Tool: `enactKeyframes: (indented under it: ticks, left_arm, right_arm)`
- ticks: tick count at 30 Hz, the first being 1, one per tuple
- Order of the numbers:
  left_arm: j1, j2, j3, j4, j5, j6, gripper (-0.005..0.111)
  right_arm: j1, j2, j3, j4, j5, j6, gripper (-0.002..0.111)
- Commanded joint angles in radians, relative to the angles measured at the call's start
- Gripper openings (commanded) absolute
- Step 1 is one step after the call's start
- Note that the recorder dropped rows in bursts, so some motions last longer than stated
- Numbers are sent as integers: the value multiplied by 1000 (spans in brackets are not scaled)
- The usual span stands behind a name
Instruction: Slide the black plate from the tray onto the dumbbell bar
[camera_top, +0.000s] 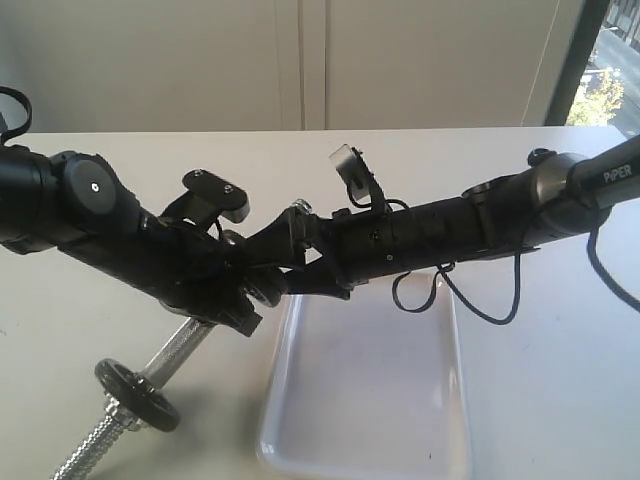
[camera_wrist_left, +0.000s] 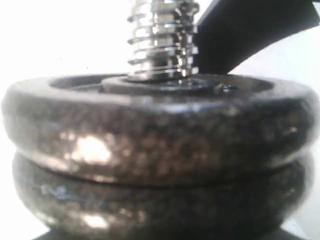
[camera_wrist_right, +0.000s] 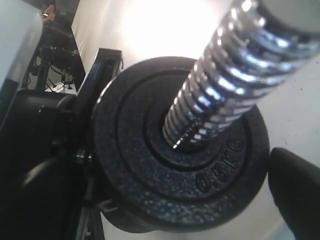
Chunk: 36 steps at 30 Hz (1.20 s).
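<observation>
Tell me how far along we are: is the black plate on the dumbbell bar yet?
Done: the black plate sits threaded on the dumbbell bar against a second disc, and the visible part of the tray holds no discs. In hand: the left gripper grips the bar, and the right gripper stands open around the plate. Left: probably just backing the right arm away.

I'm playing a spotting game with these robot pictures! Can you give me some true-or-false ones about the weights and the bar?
1. The black plate is threaded onto the dumbbell bar. True.
2. The bar is wooden. False: it is shiny metal with screw threads.
3. The tray is red. False: it is white.
4. Another disc sits near the bar's lower end. True.
</observation>
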Motion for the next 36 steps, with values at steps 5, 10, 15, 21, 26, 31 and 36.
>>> enactKeyframes:
  ticks: [5, 10, 15, 21, 26, 31, 36]
  left_arm:
    - [-4, -30, -21, -63, -78, 4, 0]
    - [-4, -30, -21, -63, -91, 4, 0]
    - [22, -30, -21, -63, -128, -31, 0]
    - [105, -30, -21, -63, -109, -59, 0]
    - [125, -28, -21, -60, -105, -59, 0]
    - [127, -7, -21, -63, -113, -66, 0]
    - [127, 45, -21, -63, -128, -90, 0]
  right_arm:
    - [-62, -30, -12, 61, 146, -7, 105]
    - [-158, -30, -12, 30, 146, -6, 105]
    - [-211, -30, -12, -11, 146, 28, 105]
    - [-219, -30, -12, -43, 146, 121, 104]
    - [-219, -30, -12, -47, 152, 126, 94]
    - [-219, -30, -12, -49, 154, 128, 63]
    - [-219, -30, -12, -49, 154, 128, 20]
